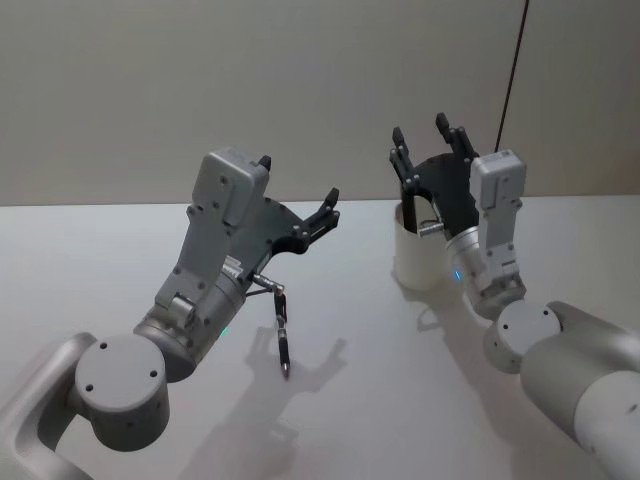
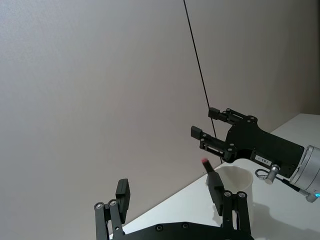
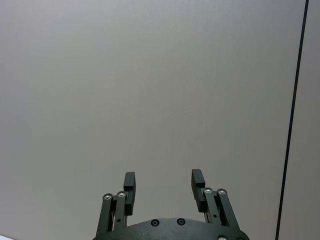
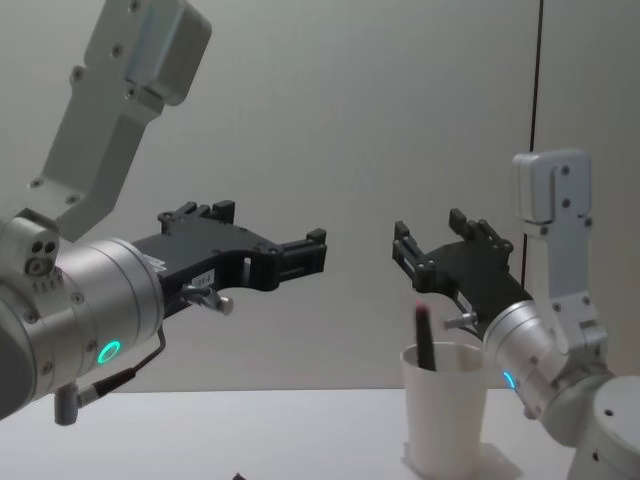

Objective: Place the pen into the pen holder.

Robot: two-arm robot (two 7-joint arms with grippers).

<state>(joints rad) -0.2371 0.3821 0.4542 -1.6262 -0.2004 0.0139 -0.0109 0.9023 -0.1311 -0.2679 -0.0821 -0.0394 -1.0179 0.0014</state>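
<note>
The pen (image 4: 424, 342) stands in the white paper cup (image 1: 414, 262), leaning a little, with its reddish top poking above the rim. The cup sits upright on the counter (image 1: 110, 260), close to the far edge and right of the middle.

The left gripper (image 1: 299, 178) hangs in the air over the middle of the counter, tilted up toward the wall and the cup. Its fingers are spread wide apart and hold nothing. In the left wrist view the cup and pen show just past one of its fingertips.

The right gripper (image 1: 425, 140) is raised just behind and above the cup, pointing up at the wall. Its fingers are also parted, with nothing between them, and its wrist sits just beside the right side of the cup.

A thin dark stick-like thing (image 1: 284, 342) lies on the counter in front of the left arm. I cannot tell what it is.
</note>
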